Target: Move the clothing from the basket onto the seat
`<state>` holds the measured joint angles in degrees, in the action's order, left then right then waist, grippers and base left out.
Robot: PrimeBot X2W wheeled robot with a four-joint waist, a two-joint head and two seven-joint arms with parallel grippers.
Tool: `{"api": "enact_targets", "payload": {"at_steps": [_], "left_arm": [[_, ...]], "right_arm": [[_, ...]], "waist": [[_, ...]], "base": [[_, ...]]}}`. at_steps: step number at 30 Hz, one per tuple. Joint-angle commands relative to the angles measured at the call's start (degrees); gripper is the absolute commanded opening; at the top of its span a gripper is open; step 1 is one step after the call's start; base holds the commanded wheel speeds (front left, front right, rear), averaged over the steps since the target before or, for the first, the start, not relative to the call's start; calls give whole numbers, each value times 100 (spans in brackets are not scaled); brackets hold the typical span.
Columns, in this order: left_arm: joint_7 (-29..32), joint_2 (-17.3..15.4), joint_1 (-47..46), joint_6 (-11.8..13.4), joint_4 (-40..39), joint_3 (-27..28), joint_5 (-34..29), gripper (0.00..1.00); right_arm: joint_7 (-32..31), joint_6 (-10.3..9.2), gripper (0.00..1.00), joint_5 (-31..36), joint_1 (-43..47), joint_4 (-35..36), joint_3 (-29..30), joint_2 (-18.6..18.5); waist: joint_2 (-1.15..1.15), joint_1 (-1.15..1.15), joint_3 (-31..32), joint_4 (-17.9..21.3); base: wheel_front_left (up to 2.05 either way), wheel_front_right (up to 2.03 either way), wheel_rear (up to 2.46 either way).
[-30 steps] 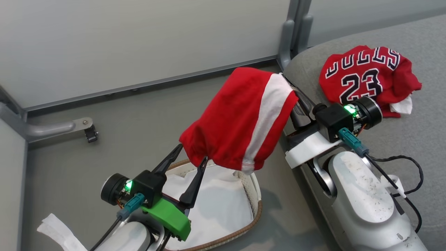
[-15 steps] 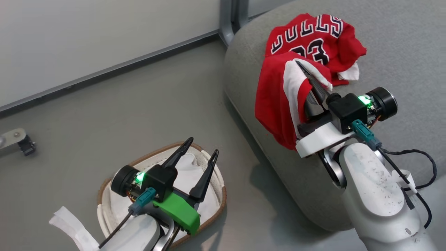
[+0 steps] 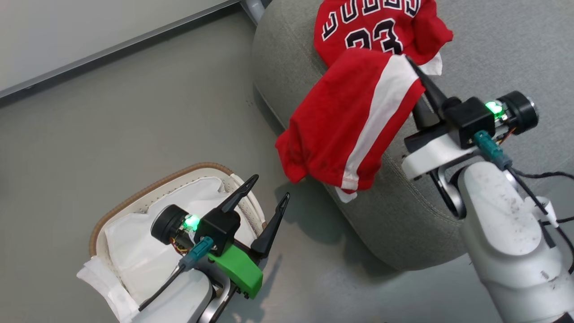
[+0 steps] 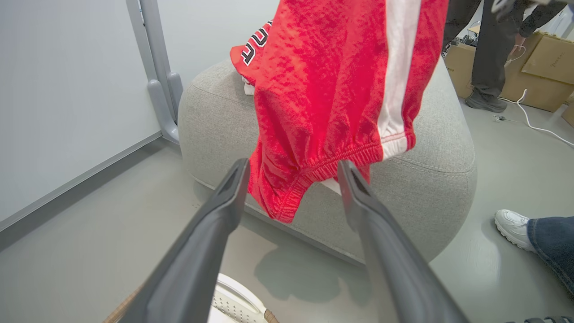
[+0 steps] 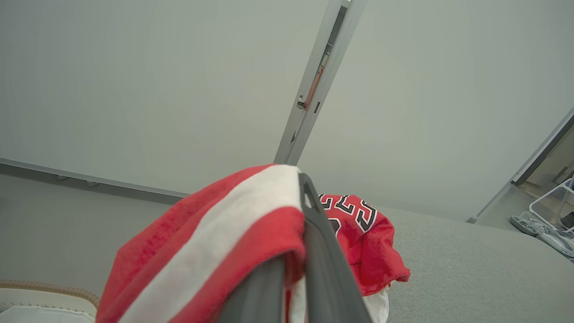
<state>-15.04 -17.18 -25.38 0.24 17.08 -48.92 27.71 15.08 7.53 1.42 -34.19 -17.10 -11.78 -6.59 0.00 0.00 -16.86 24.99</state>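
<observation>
The right gripper (image 3: 410, 62) has its fingers pressed together, pinching the top edge of the red shorts (image 3: 350, 125) beside their white stripe. The shorts hang down from that grip at the seat's (image 3: 493, 54) near-left edge, their gathered elastic band lowest, dangling off the seat's rounded side above the floor (image 3: 112, 112). Whether the cloth rests on the cushion or hangs just clear of it cannot be told. Just beyond the pinch, further onto the seat, lies the red jersey (image 3: 381, 27), crumpled, its black 23 facing up and a bit of white trim showing at its right; in the head view the top of the shorts overlaps it. The left gripper (image 3: 271, 186) is spread wide and holds nothing, hovering low at the near left, its fingers pointing toward the hanging shorts. Under it on the floor stands the basket (image 3: 148, 190), well apart from the seat, with a white sheet (image 3: 134, 242) lying inside it. In the left wrist view a person's white shoe (image 4: 511, 222) and denim leg stand to the seat's right, and cardboard boxes (image 4: 547, 58) sit further off.
</observation>
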Motion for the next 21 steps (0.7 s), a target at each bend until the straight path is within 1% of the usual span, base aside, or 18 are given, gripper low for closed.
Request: {"api": "enact_targets", "payload": {"at_steps": [1,5,10,13,16,18,21], "left_arm": [[-19,-15,-101,-15,27,-2,-55,100],[-19,4,-155,-10,35,5,-109,100],[-18,-52,-228,13,2,4,-178,100],[0,-84,-288,26,-40,-10,-201,100],[12,-81,-342,36,-109,-25,-228,100],[21,-77,-379,45,-142,-34,-252,100],[29,-83,-447,54,-206,-52,-288,100]], "right_arm": [[13,-8,0,-15,-202,-44,43,-93],[13,-8,0,-54,-774,-271,148,-464],[12,-8,0,-98,-1816,-655,376,-1173],[-54,-8,0,58,-2531,-901,698,-1755],[-197,-8,0,272,-3036,-1052,1081,-2232],[-254,-8,0,378,-3270,-1169,1295,-2487],[-331,-8,0,465,-3420,-1428,1654,-2696]], "waist": [[0,0,-104,-197],[0,0,-255,-478],[0,0,-507,-803],[0,0,-668,-993],[0,0,-855,-1176],[0,0,-988,-1306],[0,0,-1200,-1485]], "base": [[0,0,0],[0,0,0],[0,0,0],[0,0,0],[0,0,0],[0,0,0],[0,0,0]]}}
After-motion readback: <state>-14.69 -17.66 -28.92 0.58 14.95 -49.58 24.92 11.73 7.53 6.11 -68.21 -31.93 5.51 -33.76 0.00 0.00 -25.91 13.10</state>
